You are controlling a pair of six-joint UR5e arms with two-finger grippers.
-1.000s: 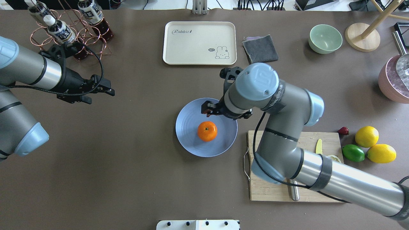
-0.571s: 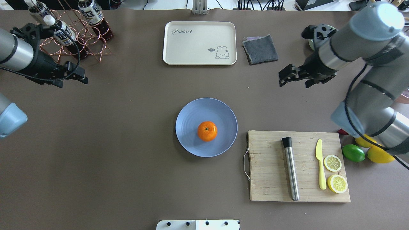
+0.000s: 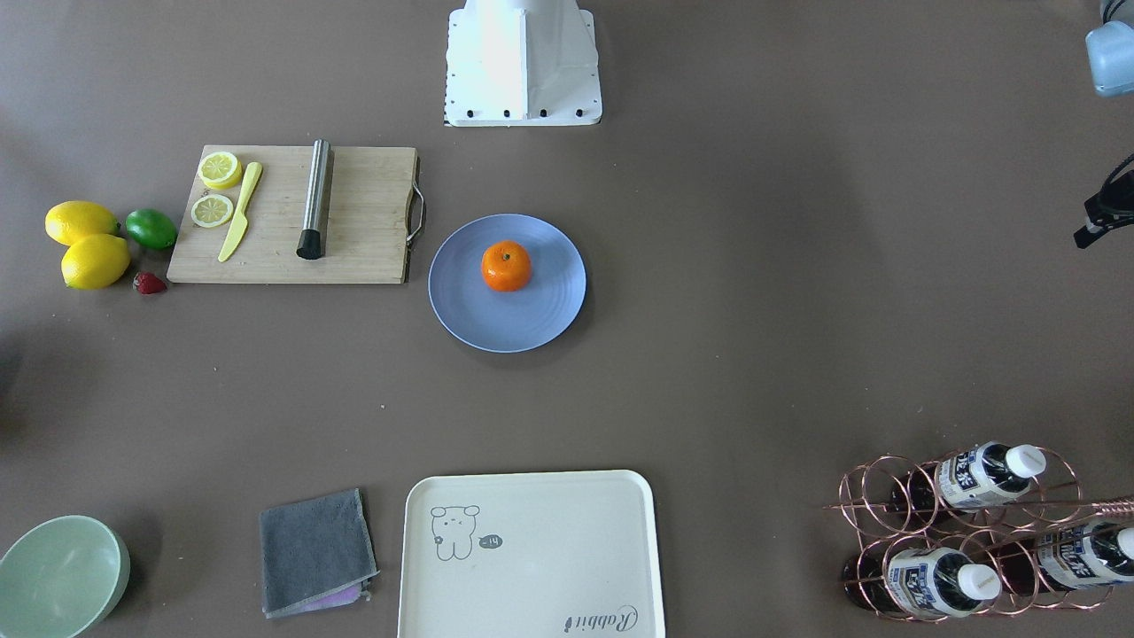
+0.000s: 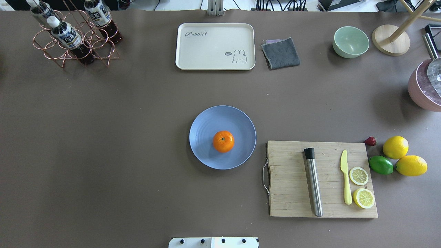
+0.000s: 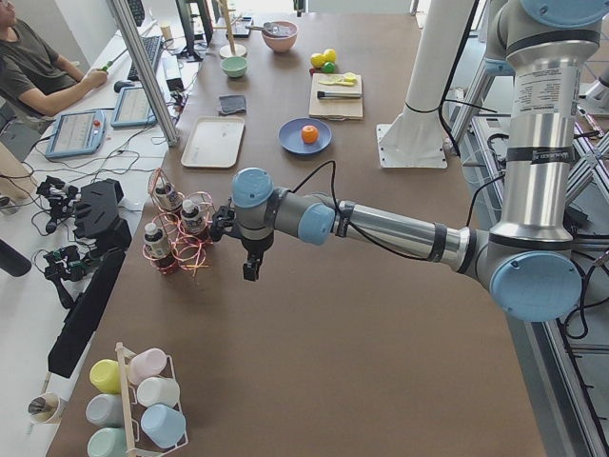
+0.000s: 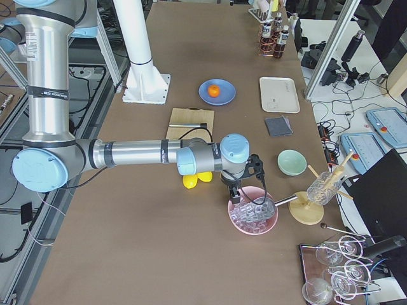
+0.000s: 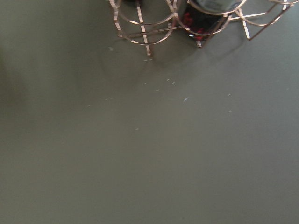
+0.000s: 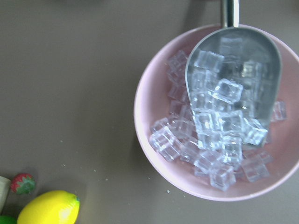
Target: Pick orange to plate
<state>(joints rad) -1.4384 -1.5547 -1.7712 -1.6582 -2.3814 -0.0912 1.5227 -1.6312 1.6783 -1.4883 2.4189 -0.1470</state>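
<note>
The orange point(image 4: 223, 141) rests on the blue plate point(image 4: 206, 137), slightly toward its near side, with nothing touching it; the front-facing view shows the same orange point(image 3: 506, 266) and plate point(image 3: 496, 323). Neither arm appears in the overhead view. My left gripper point(image 5: 250, 270) hangs pointing down beside the bottle rack, far from the plate. My right gripper point(image 6: 236, 194) hovers over the pink ice bowl at the other end of the table. I cannot tell whether either gripper is open or shut, and neither wrist view shows fingers.
A cutting board point(image 4: 293, 179) with a steel muddler, yellow knife and lemon slices lies right of the plate. Lemons point(image 4: 395, 147), a lime and a strawberry sit beyond it. A cream tray point(image 4: 215, 46), grey cloth, green bowl point(image 4: 350, 41), bottle rack point(image 4: 69, 38) and ice bowl point(image 8: 147, 140) line the edges.
Both arms have pulled out of the overhead view, the right one from over the plate to the right end, the left one further left. The orange has stayed on the plate.
</note>
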